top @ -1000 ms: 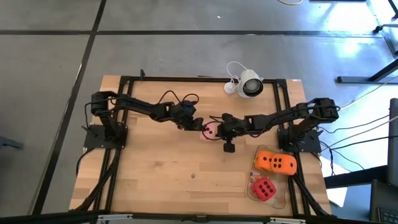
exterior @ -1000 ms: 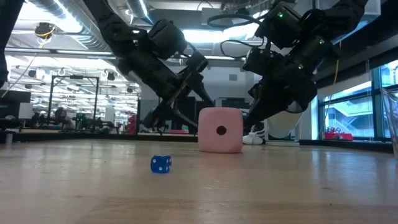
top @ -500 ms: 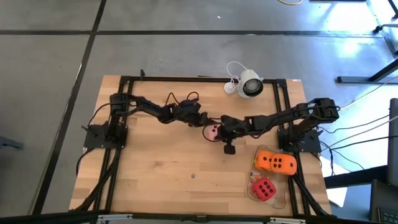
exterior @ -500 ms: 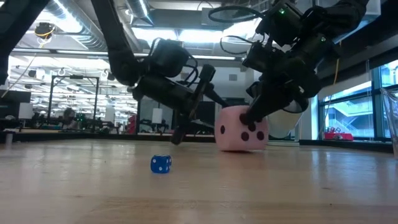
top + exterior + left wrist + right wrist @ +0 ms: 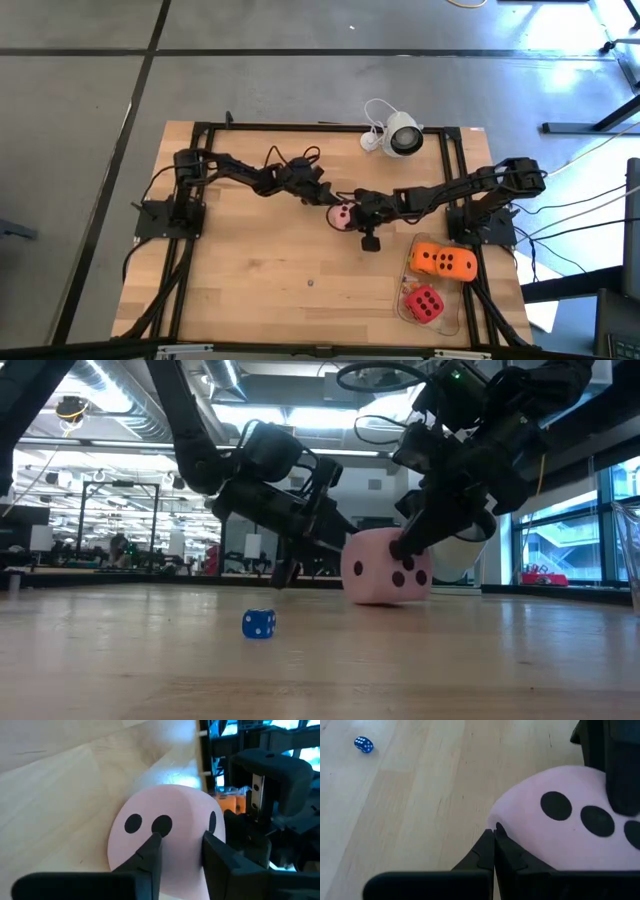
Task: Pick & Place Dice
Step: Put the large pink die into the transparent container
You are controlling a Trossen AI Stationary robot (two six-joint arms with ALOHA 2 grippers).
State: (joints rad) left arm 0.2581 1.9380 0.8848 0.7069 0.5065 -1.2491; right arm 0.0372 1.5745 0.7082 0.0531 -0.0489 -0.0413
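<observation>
The pale pink die (image 5: pixel 342 213) (image 5: pixel 385 567) sits tilted on the wooden table, between my two grippers at the table's middle. My left gripper (image 5: pixel 181 840) (image 5: pixel 322 197) reaches it from the left, shut on its left side. My right gripper (image 5: pixel 494 832) (image 5: pixel 358 208) reaches it from the right, shut, its tips at the die. Two orange dice (image 5: pixel 443 262) and a red die (image 5: pixel 424 302) lie at the near right. My left gripper pinches a bulge of the pink die's left side (image 5: pixel 179 851) between its two fingers, beside a face with two pips showing. The fingers come nearly level from the table's left. The die is tilted, its underside on the table. My right gripper has its shut fingertips (image 5: pixel 490 842) against a rounded edge of the pink die (image 5: pixel 506 827), beside the three-pip face. It comes slanting down from the table's right. The die leans under it, its underside on the table.
A small blue die (image 5: pixel 258 623) (image 5: pixel 310 282) lies alone on the bare wood toward the near edge. A white round camera (image 5: pixel 400 135) with its cable sits at the far edge. Black frame rails (image 5: pixel 190 250) run along both sides of the table.
My left gripper has come toward the pink die, tipped closer to level, and closed its fingers on it. The die, which stood flat with one pip facing the near edge, has turned and shifted toward the table's right; three pips now face the near edge.
</observation>
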